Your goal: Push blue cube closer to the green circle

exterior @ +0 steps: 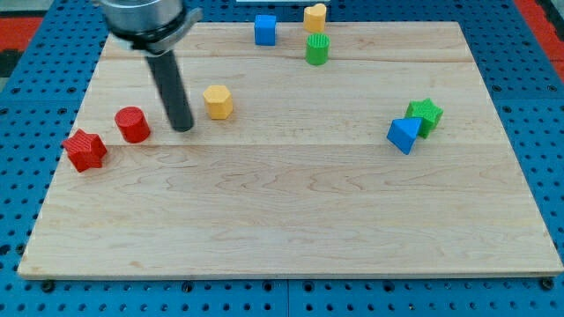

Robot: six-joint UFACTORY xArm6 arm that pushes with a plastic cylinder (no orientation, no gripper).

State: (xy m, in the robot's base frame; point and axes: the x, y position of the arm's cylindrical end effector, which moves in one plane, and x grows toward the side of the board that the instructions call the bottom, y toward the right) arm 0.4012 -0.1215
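The blue cube point(264, 29) sits near the view's top, left of centre-right. The green circle, a short green cylinder point(317, 49), stands a little to its right and lower, a small gap between them. My tip point(182, 128) rests on the board at the view's left, between a red cylinder point(133, 124) and a yellow hexagon block point(218, 102), far from the blue cube and touching neither block.
A yellow block point(315, 17) lies just above the green cylinder. A red star point(85, 150) is at the far left. A second blue block point(404, 135) touches a green star point(426, 115) at the right. The wooden board point(282, 229) has blue pegboard around it.
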